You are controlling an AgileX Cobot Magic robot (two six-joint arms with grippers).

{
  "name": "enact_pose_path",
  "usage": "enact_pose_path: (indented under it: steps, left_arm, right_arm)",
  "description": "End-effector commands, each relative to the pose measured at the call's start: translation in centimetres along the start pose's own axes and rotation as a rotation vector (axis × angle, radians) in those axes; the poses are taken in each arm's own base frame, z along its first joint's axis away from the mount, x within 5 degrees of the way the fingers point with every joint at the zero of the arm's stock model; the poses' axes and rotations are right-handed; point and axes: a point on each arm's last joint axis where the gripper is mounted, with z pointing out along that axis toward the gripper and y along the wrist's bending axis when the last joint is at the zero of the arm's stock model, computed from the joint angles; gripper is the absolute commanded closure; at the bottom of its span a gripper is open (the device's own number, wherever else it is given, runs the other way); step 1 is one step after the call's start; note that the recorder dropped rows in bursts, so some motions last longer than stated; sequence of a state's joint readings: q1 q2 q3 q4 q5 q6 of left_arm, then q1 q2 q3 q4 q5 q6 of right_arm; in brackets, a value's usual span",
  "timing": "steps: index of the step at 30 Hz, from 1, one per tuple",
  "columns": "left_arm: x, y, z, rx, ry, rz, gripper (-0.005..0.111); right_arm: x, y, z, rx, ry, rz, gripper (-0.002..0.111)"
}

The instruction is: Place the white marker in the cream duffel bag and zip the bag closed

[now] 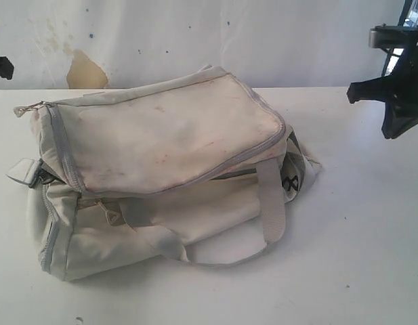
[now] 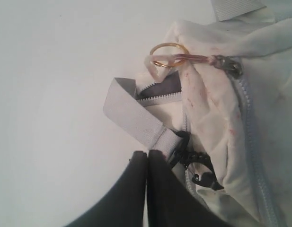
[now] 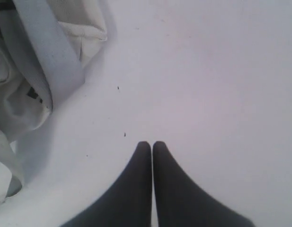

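Note:
The cream duffel bag lies on the white table, its stained top flap flat and its grey zipper run along the flap edge. The zip pull with a gold ring sits at the bag's left rear corner. The white marker is not in view. My left gripper is shut and empty, hovering by the bag's end near the webbing strap and black clip. My right gripper is shut and empty over bare table, beside the bag's other end.
The right arm hangs raised at the far right edge, and a dark part of the left arm shows at the far left. A stained white wall backs the table. A carry handle droops toward the front.

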State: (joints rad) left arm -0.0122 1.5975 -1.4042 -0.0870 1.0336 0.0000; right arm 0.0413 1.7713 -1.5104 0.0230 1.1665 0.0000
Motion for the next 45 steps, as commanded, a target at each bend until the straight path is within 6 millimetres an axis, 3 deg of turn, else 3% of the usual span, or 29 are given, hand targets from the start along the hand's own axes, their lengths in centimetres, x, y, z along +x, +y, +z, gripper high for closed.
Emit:
enact_pose_path:
  steps: [1,6,12,14,16,23,25,28,31,37,38,40,45]
  left_arm:
    - [0.1,0.0,-0.2,0.001,0.003,0.021,0.107]
    - [0.3,-0.1,-2.6,-0.001,-0.070,0.031,0.107]
    - [1.6,-0.4,-7.4,0.003,-0.175,0.041,0.107]
    - [2.3,-0.6,-9.4,0.005,-0.230,0.047,0.107]
    - [4.0,-0.8,-13.4,0.005,-0.343,0.069,0.107]
    - [7.9,-1.1,-19.7,0.009,-0.532,0.085,0.107]
    - [10.3,-1.2,-22.3,0.011,-0.604,0.092,0.107]
    - [12.9,-1.2,-24.4,0.010,-0.650,0.106,0.107]
    - [16.6,-1.3,-27.3,0.010,-0.766,0.118,0.107]
    - [22.1,-1.3,-30.3,0.011,-0.900,0.129,0.107]
    - [23.9,-1.3,-31.0,0.012,-0.938,0.133,0.107]
    - [26.7,-1.2,-31.6,0.012,-0.971,0.139,0.107]
    - [31.3,-1.1,-32.7,0.010,-1.079,0.147,0.107]
  right_arm:
    - [1.6,-0.4,-1.2,0.022,-0.014,-0.012,0.108]
    - [3.9,-0.3,-3.2,0.022,-0.059,-0.005,0.108]
    - [6.4,-0.4,-6.5,0.042,-0.159,-0.013,0.108]
    - [7.5,-0.4,-8.4,0.042,-0.216,-0.014,0.108]
    - [9.8,-0.4,-11.6,0.044,-0.321,-0.014,0.108]
    - [14.5,-0.5,-17.5,0.080,-0.532,-0.027,0.108]
    - [17.6,-0.5,-20.1,0.089,-0.637,-0.031,0.108]
    - [20.7,-0.5,-21.9,0.094,-0.698,-0.037,0.108]
    - [25.2,-0.5,-24.2,0.111,-0.823,-0.068,0.108]
    - [31.0,-0.5,-26.1,0.113,-0.997,-0.058,0.108]
    - [32.8,-0.5,-26.5,0.114,-1.043,-0.056,0.108]
    - [35.7,-0.5,-26.7,0.117,-1.109,-0.054,0.108]
    - [40.8,-0.7,-26.9,0.133,-1.258,-0.040,0.108]
